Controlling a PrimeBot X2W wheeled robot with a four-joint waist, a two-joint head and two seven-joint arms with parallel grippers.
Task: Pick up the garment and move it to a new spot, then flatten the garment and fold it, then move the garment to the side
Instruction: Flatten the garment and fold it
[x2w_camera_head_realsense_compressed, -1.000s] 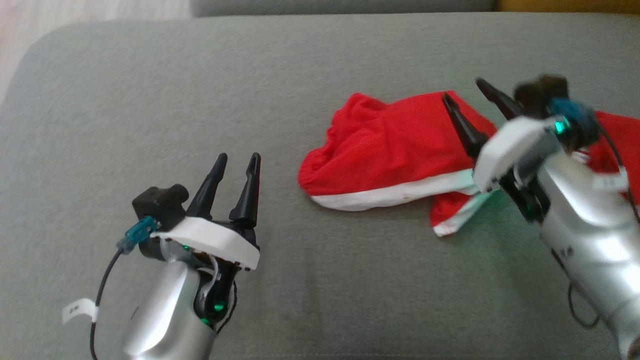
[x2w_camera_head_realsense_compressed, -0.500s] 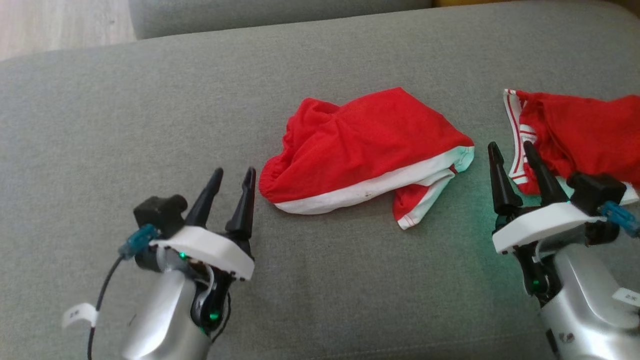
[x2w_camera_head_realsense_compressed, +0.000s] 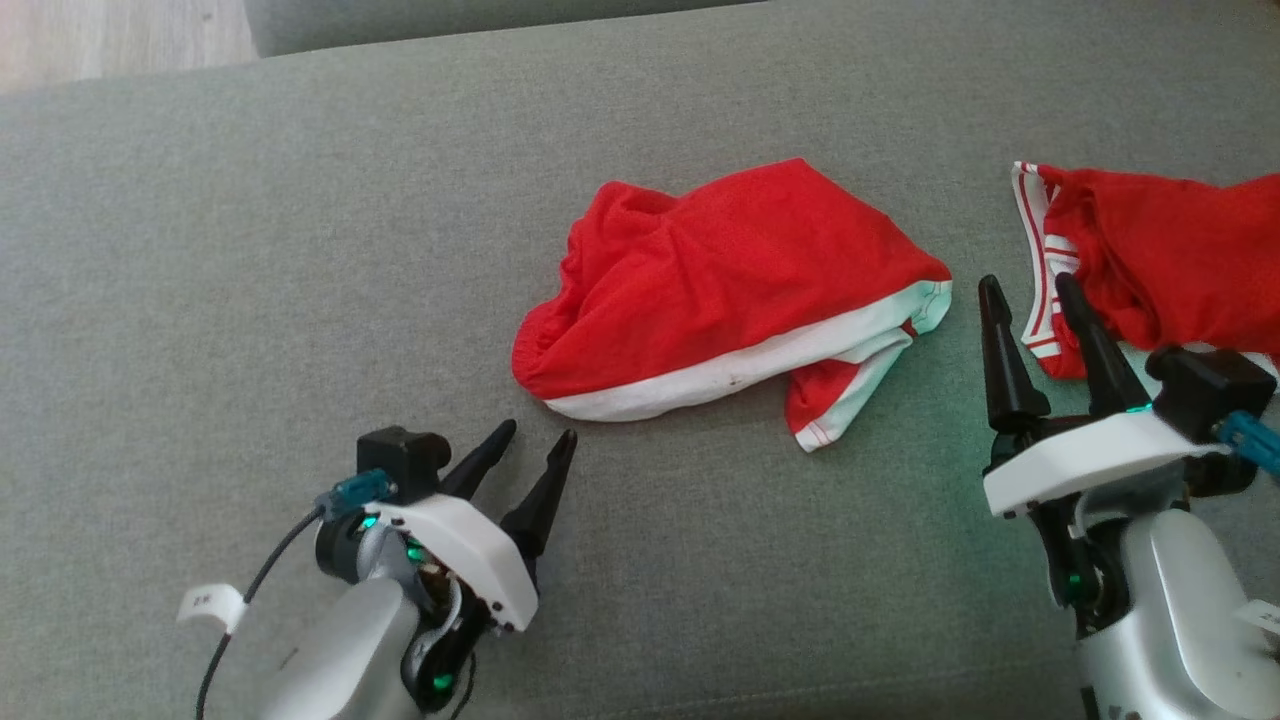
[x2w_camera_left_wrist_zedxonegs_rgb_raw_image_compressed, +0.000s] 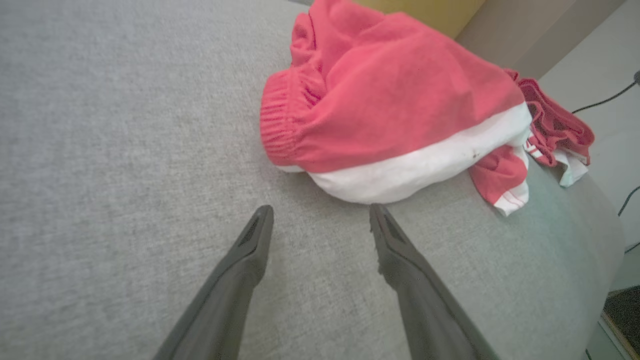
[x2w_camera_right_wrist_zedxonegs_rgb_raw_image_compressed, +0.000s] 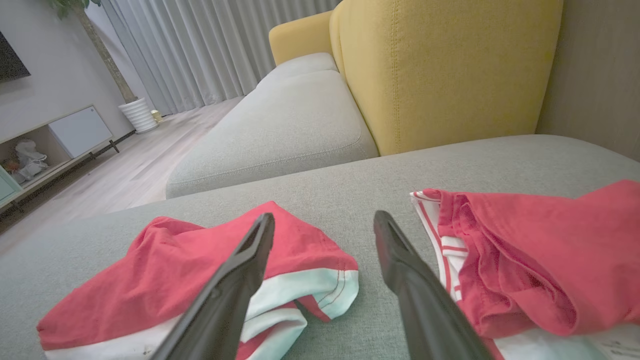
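A crumpled red garment (x2w_camera_head_realsense_compressed: 720, 290) with a white band lies in the middle of the grey sofa cushion (x2w_camera_head_realsense_compressed: 250, 250). My left gripper (x2w_camera_head_realsense_compressed: 538, 433) hovers open just short of its near left end, fingers tilted toward it. In the left wrist view the garment (x2w_camera_left_wrist_zedxonegs_rgb_raw_image_compressed: 400, 105) lies right beyond the open left gripper (x2w_camera_left_wrist_zedxonegs_rgb_raw_image_compressed: 321, 210). My right gripper (x2w_camera_head_realsense_compressed: 1028, 283) stands open and empty to the garment's right, in the gap before a second red garment (x2w_camera_head_realsense_compressed: 1160, 250) with striped white trim. The right wrist view has the right gripper (x2w_camera_right_wrist_zedxonegs_rgb_raw_image_compressed: 325, 216) between both garments (x2w_camera_right_wrist_zedxonegs_rgb_raw_image_compressed: 200, 260) (x2w_camera_right_wrist_zedxonegs_rgb_raw_image_compressed: 530, 240).
A yellow armchair (x2w_camera_right_wrist_zedxonegs_rgb_raw_image_compressed: 440, 65) and another grey seat cushion (x2w_camera_right_wrist_zedxonegs_rgb_raw_image_compressed: 280, 125) stand beyond the sofa. Wooden floor (x2w_camera_head_realsense_compressed: 100, 40) shows at the far left. The cushion's rounded edge (x2w_camera_left_wrist_zedxonegs_rgb_raw_image_compressed: 600, 240) drops off just past the second garment.
The camera has shifted. My right gripper drew back off the garment's right end to its right side. The left gripper moved right toward the garment's near end and tilted toward it.
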